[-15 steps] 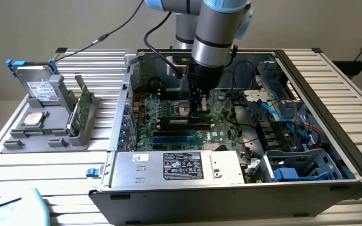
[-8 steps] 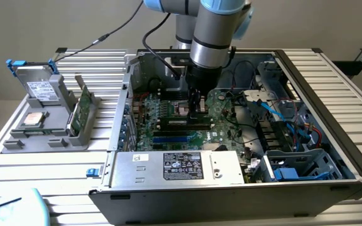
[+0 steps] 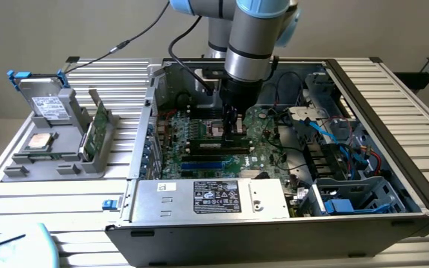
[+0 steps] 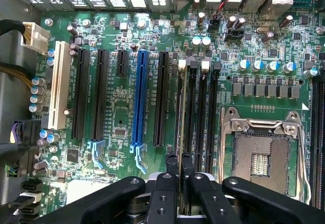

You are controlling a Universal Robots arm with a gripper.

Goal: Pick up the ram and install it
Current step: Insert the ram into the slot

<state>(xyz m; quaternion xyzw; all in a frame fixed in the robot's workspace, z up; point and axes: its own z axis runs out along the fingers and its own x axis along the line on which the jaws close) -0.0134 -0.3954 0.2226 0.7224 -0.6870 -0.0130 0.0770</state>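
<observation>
Ram [image 4: 180,127] progress: pick-up looked done to me, install not finished. The stick was in the gripper [image 4: 180,164], right at the memory slots [image 4: 200,112].
Table [image 3: 58,195]: ribbed metal bench carrying the whole setup.
PC case [image 3: 415,184]: lay on its side with the panel off, so you could look straight in.
Arm [image 3: 248,44]: reached down into the case, over the middle of the board.
Motherboard [image 4: 117,112]: green, flat on the case floor. The processor socket [image 4: 259,155] just beside the memory slots was empty.
Parts holder [image 3: 51,162]: grey rack outside the case, on the exterior view's left. A wider green card [image 3: 95,131] stood in it and a square silver chip [image 3: 39,142] lay flat near it.
Gripper: low over the board. Jaws were narrow, with the black fingers [image 4: 171,176] pinched on either side of the ram's thin top edge.
Ram position: edge-on in the wrist view, running along the outermost memory slot, the one next to the long expansion slots.
Latch [image 4: 182,64]: white clip at the far end of that slot. Couldn't tell if it had snapped over the stick.
Left to do, my guess: full seating wasn't confirmed, and the gripper hadn't let go.
</observation>
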